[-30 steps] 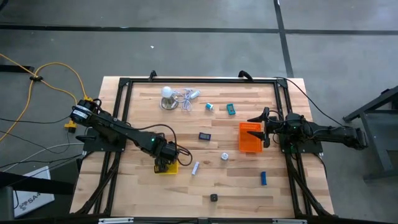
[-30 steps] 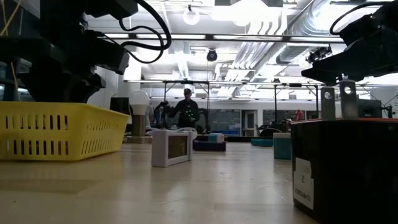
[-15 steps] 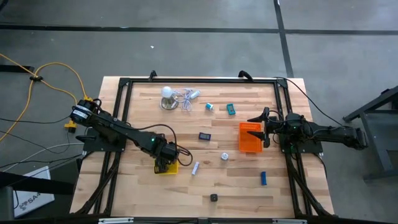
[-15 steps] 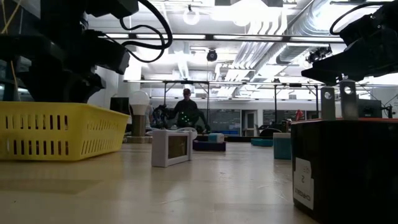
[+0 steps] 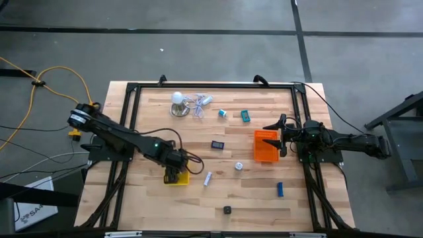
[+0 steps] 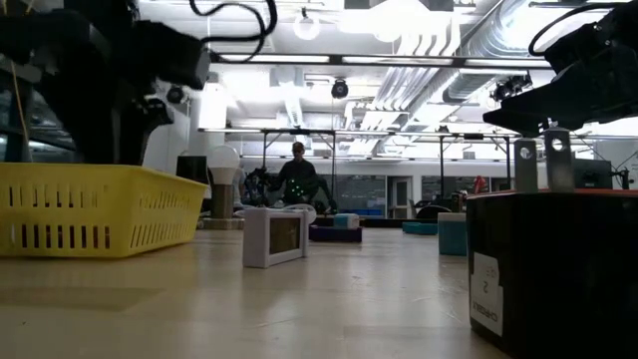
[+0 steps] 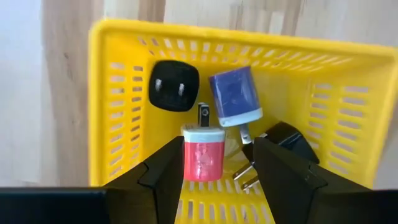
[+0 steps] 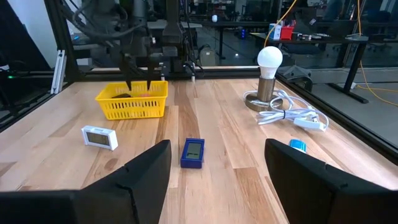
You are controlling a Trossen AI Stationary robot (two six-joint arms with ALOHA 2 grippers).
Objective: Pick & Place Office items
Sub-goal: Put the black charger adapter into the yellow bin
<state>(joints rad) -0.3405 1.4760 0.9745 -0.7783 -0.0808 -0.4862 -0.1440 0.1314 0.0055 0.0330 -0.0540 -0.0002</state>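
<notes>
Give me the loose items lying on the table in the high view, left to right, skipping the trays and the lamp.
White block → dark blue block → blue roll → small black item → white cube → teal block → blue bar.

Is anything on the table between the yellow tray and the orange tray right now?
Yes. In the high view, between the yellow tray and the orange tray, lie a white item, a small white cube and a dark blue device.
</notes>
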